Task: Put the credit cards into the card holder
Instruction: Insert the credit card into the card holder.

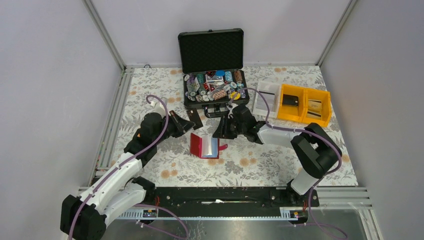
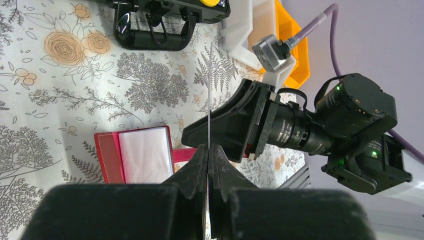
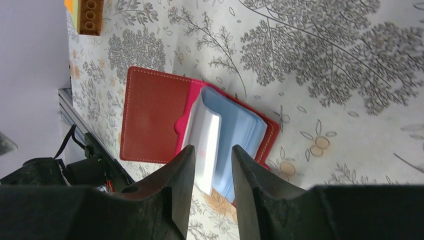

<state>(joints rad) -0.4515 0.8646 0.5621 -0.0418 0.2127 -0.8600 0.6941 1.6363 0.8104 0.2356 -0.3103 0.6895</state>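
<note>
The card holder (image 1: pixel 204 146), dark red, lies open on the flowered cloth between the two arms. Its clear and pale blue sleeves (image 3: pixel 227 132) stand fanned up beside the red leather flap (image 3: pixel 155 115). My left gripper (image 2: pixel 209 150) is shut on a thin credit card (image 2: pixel 209 90), seen edge-on and sticking straight out past the fingertips, above and left of the holder (image 2: pixel 135 155). My right gripper (image 3: pixel 212 148) hangs just over the sleeves, open by a narrow gap with nothing between its fingers. In the top view it (image 1: pixel 222 129) faces the left gripper (image 1: pixel 192 122) across the holder.
A black hard case (image 1: pixel 215 92) full of poker chips stands open at the back, its handle (image 2: pixel 150 35) toward the holder. A white tray (image 1: pixel 265 97) and yellow bins (image 1: pixel 305 102) sit at the back right. The brown card in my left gripper is beyond the holder.
</note>
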